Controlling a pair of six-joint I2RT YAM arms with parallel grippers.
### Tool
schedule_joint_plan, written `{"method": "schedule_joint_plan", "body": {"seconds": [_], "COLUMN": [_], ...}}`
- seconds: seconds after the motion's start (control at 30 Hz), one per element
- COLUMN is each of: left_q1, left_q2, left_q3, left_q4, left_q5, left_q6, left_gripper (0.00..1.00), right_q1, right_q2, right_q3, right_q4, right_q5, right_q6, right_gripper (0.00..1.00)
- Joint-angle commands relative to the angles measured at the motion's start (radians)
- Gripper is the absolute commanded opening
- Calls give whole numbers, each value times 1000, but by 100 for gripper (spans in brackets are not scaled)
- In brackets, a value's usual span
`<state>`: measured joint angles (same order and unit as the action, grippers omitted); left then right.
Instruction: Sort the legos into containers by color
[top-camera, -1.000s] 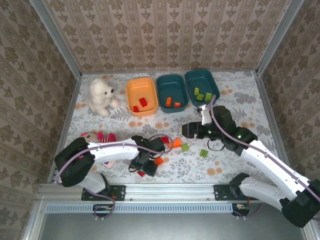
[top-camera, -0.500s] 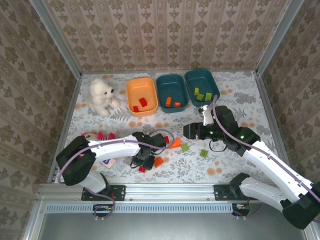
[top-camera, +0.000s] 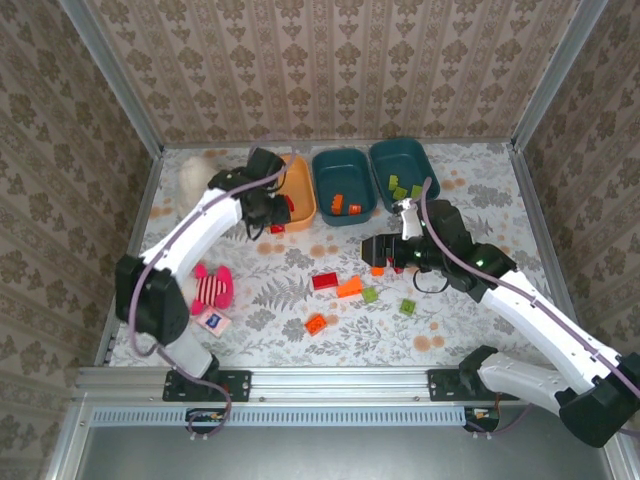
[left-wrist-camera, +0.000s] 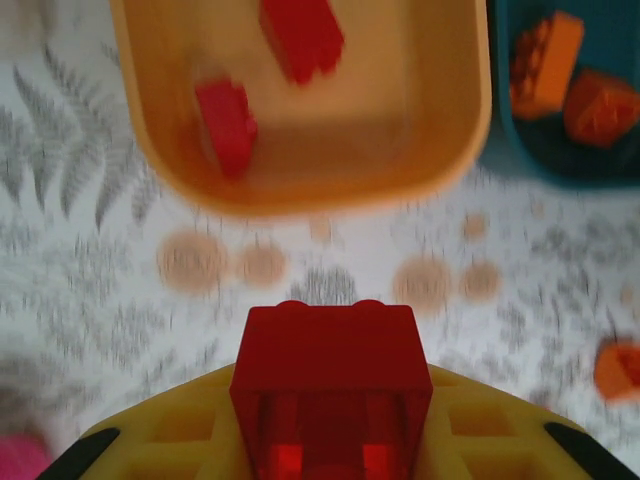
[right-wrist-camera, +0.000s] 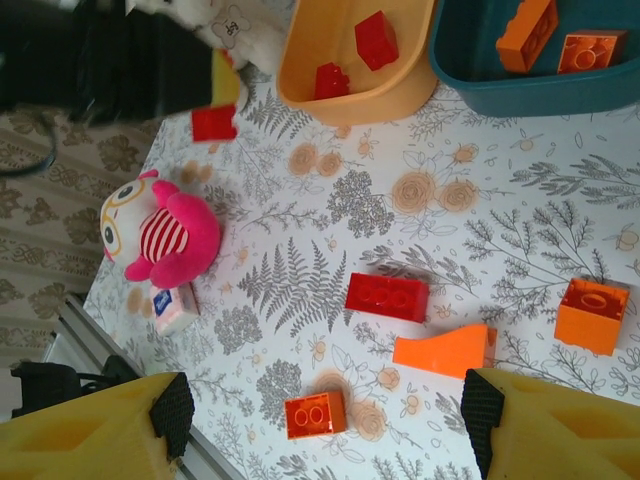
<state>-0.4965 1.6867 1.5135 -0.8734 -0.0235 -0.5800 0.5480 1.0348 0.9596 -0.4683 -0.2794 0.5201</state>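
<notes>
- While the tubs (top-camera: 345, 153) sit in a row along the far wall, open table (top-camera: 270, 290) separates them from the loose legos (top-camera: 350, 287).
- Since a second ago, the left gripper (top-camera: 268, 216) has swung from the near bricks up to the orange tub (left-wrist-camera: 310, 198).
- Its fingers clamp a red brick (left-wrist-camera: 330, 385) just short of that tub's near rim.
- On the right gripper (top-camera: 368, 254), the fingers stand wide apart and empty.

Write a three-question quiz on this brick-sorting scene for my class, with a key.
1. True or false: the left fingers are shut on a red brick.
2. Which colour are the bricks in the orange tub? A red, B green, C orange.
3. Fill in: the right fingers are ____, with nothing between them.
Key: 1 true; 2 A; 3 open.
</notes>
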Motion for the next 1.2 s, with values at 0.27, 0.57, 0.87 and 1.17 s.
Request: {"method": "schedule_joint_plan", "body": {"seconds": [0.27, 0.57, 0.87, 1.17], "left_q1": [145, 163, 144, 122], "left_q2": [480, 678, 750, 720], "left_q3": [539, 738, 768, 839], "left_q4": [-110, -189, -204, -233], "left_q5": [-93, -141, -129, -135], "left_q6": [100, 138, 106, 116], "left_gripper": [21, 25, 35, 57], "right_q1": [-1, -3, -4, -3], "right_q2": [12, -28, -62, -76], "right_q3": [42, 21, -2, -7], "right_q4": [15, -29, -47, -63], "right_q5": [40, 80, 100, 114], "right_q6": [5, 13, 32, 14], "right_gripper": [74, 75, 75, 75]}}
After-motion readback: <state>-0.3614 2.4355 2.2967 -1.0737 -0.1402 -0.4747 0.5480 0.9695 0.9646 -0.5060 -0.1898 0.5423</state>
